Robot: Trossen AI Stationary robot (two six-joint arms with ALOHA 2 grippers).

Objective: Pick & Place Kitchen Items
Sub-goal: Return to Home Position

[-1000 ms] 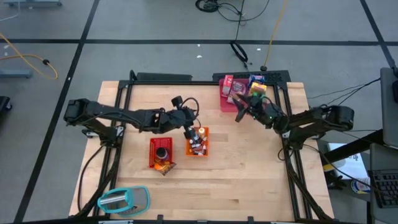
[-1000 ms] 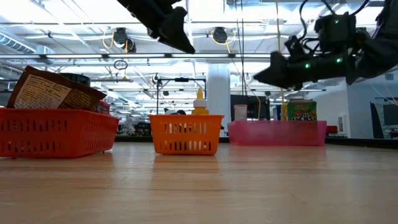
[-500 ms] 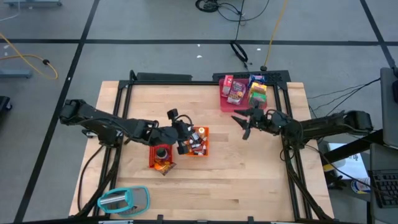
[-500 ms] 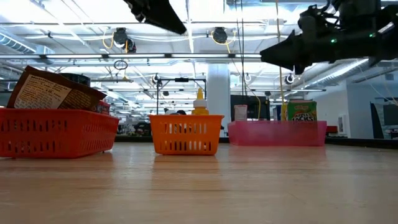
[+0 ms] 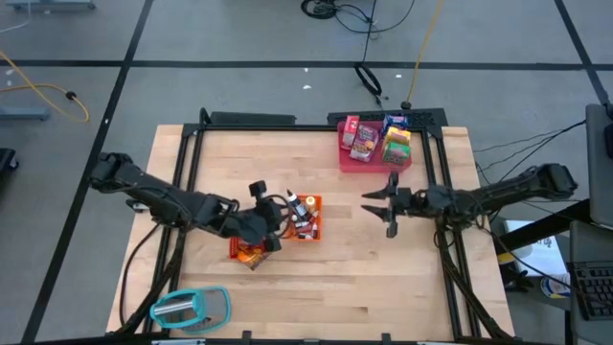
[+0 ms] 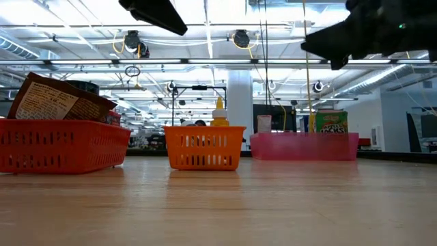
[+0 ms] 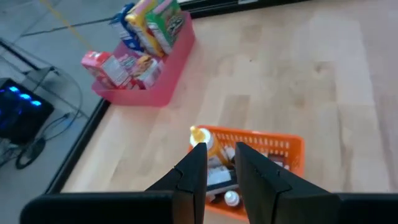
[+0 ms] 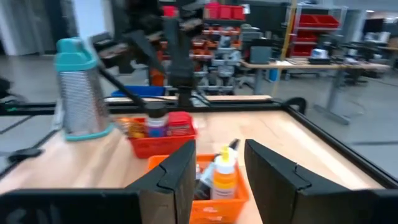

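Toy groceries fill three containers. Cartons stand in the pink tray (image 5: 347,161) at the far right. Small bottles, one with a yellow cap (image 8: 224,174), lie in the orange bin (image 5: 316,230). A dark can (image 8: 155,118) stands in the red bin (image 8: 181,133), with a brown packet (image 5: 254,257) leaning at its near side. My left gripper (image 5: 278,220) hovers open over the red bin, pointing at the orange bin (image 7: 273,149). My right gripper (image 5: 376,215) hangs open and level to the right of the orange bin, with nothing between its fingers.
A teal-rimmed grater (image 5: 192,309) lies at the near left corner. A black frame (image 5: 196,144) borders the table's far edge and sides. Bare wood stretches between the orange bin and the right arm, and along the near edge.
My left gripper has drawn back from over the orange bin toward the table's left and near edge, now above the red bin. My right gripper has left the pink tray, moved toward the near edge, risen a little and tipped up to level.
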